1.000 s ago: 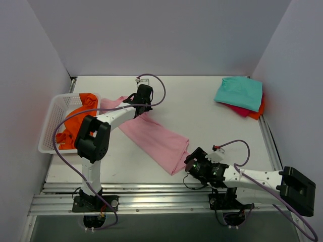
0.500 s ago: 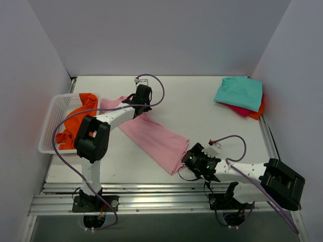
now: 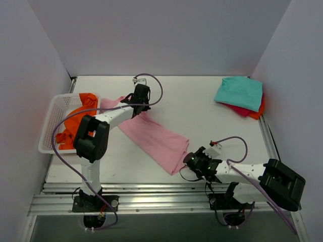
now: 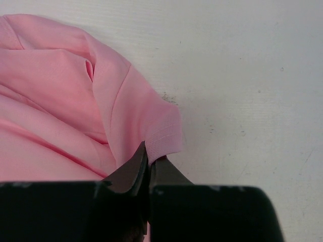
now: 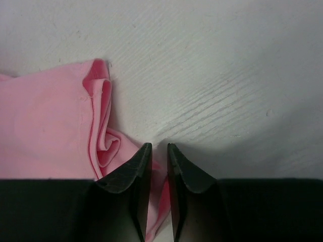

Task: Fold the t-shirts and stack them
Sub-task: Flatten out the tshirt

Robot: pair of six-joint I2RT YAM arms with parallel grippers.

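A white table (image 3: 202, 101) bears a pink t-shirt (image 3: 156, 138) stretched diagonally across its middle, a white mesh basket (image 3: 49, 123) at left, folded tees (image 3: 240, 93) stacked far right.

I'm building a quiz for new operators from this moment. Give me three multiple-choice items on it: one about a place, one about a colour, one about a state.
1. Where does the orange t-shirt lie?
A. spread flat between the arms
B. in the white basket
C. hanging from a gripper

2. What colour is the t-shirt on top of the far-right stack?
A. teal
B. pink
C. white

3. How is the left gripper?
A. wide open in the air
B. shut on the sleeve hem of the pink t-shirt
C. gripping the basket

Answers:
1 B: orange cloth fills the basket at the left of the overhead view.
2 A: the teal t-shirt covers a red t-shirt.
3 B: the left wrist view shows its jaws pinched on the hem.
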